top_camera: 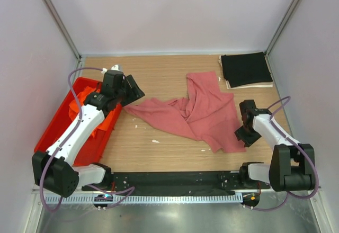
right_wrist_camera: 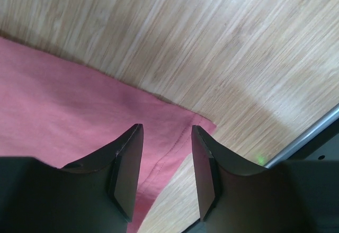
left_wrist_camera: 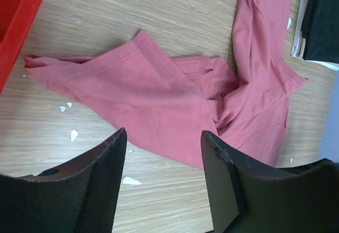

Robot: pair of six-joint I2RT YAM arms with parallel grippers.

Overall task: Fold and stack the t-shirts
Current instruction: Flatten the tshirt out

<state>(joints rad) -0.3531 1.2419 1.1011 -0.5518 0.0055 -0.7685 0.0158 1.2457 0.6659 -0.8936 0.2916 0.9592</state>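
The dusty rose-red t-shirt (top_camera: 198, 114) lies crumpled and spread across the middle of the table; it also shows in the left wrist view (left_wrist_camera: 175, 98) and the right wrist view (right_wrist_camera: 74, 111). The orange t-shirt (top_camera: 103, 117) is bunched in the red tray. The black t-shirt (top_camera: 246, 69) lies folded at the back right. My left gripper (top_camera: 136, 91) is open and empty, high above the rose shirt's left end (left_wrist_camera: 163, 161). My right gripper (top_camera: 241, 132) is open and empty, low over the shirt's near right corner (right_wrist_camera: 167, 156).
The red plastic tray (top_camera: 58, 122) stands at the left edge under my left arm. A pale cloth or sheet (top_camera: 249, 84) lies under the black shirt. Small white scraps (top_camera: 155, 141) dot the wooden tabletop. Grey walls enclose the table on three sides.
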